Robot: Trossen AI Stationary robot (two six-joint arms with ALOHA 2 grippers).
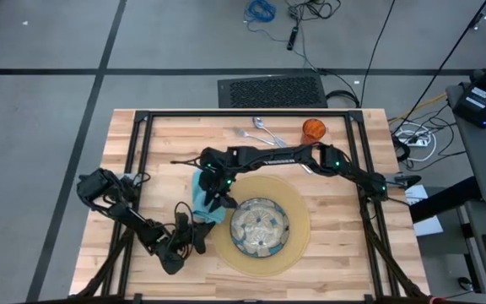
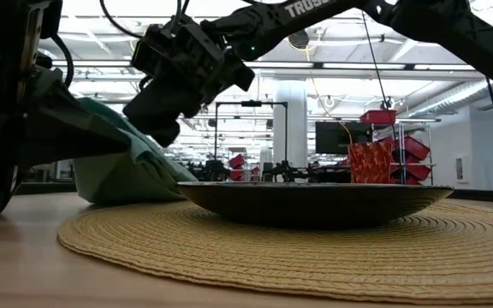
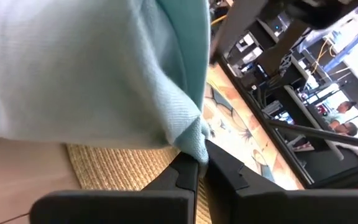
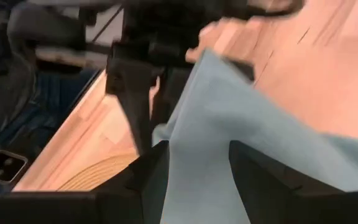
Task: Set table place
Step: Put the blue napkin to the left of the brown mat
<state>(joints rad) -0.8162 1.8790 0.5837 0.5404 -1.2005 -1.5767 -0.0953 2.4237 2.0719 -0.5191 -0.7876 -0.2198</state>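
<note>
Napkin [image 1: 207, 201] (teal cloth) lies bunched on the bench [image 1: 167, 143] just left of the tan mat [image 1: 298, 241], one corner pinched in the left tool [image 3: 201, 163], which is clamped shut on it. Right tool [image 4: 194, 163] stands partly open over the same cloth. Farther off, the glass plate [image 1: 260, 226] sits on the mat; the orange cup [image 1: 314, 129] and cutlery [image 1: 256, 131] lie near the far edge.

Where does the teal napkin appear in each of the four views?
High view: napkin left of the plate, at the mat's edge.
Low view: at left, behind the mat.
Left wrist view: fills the upper left.
Right wrist view: centre to lower right.
Shared landmark: the tan mat.
</note>
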